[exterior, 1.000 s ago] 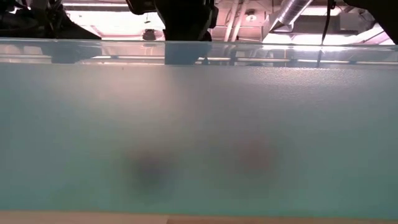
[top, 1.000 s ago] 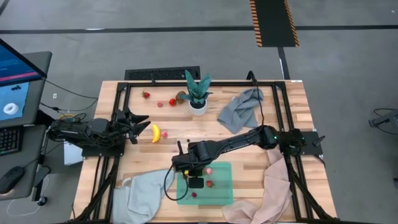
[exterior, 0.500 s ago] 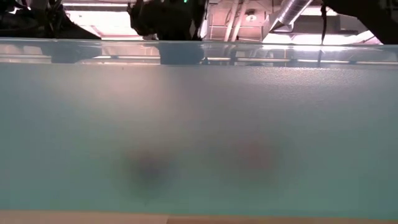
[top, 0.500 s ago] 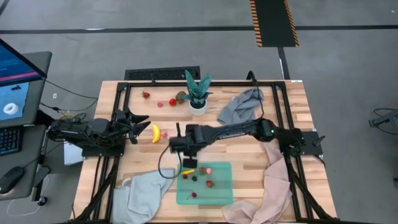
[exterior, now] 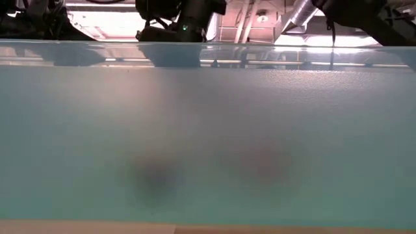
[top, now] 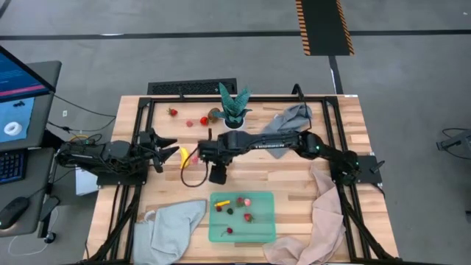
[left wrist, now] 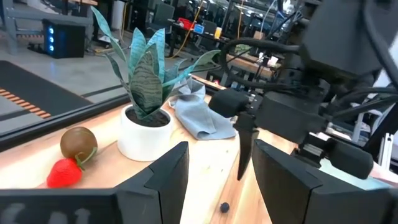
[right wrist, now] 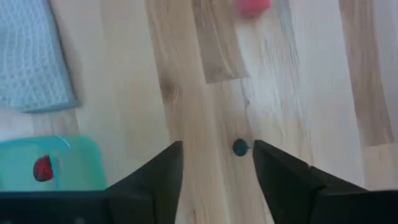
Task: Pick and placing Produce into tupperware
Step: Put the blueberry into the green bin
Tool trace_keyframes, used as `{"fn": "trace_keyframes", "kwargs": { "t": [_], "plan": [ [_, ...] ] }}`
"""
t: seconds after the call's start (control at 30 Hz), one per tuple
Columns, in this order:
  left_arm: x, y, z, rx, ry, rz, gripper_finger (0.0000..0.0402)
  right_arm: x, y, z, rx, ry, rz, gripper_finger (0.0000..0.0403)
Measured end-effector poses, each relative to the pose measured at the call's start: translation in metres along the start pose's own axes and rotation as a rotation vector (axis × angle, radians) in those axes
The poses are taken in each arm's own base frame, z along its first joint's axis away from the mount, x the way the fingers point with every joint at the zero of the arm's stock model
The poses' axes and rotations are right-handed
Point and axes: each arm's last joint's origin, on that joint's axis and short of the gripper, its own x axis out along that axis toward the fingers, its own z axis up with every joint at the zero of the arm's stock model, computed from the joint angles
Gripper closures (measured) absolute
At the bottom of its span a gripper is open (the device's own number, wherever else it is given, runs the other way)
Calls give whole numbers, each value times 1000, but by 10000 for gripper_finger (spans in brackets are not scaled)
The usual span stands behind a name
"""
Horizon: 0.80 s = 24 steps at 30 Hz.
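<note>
Above table centre, right fingers (top: 200,152) spread, empty; left fingers (top: 168,146) spread beside banana (top: 184,157); no readable writing.

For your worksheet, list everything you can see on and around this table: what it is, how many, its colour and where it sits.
tupperware: one, mint green, near edge, holding several small fruits
banana: one, yellow, left of centre
strawberries: two, red, far left
brown round piece: one, by the plant
potted plant: one, green, white pot, far side
cloths: three, grey, grey-green, beige
left gripper: open, beside banana
right gripper: open, mid-table
</note>
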Motion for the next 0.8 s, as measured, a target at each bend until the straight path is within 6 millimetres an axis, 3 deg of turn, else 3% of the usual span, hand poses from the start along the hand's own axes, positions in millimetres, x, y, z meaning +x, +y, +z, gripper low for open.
{"fn": "trace_keyframes", "kwargs": {
  "t": [0.13,0.37,0.8],
  "plan": [
    [0,0,0,16,2,2,234,18,-9,-2,26,51,-5,167],
    [0,1,-2,21,16,6,234,29,-17,-2,42,61,-9,177],
    [0,1,-1,-1,9,18,234,33,-9,0,28,36,-3,198]
  ]
}}
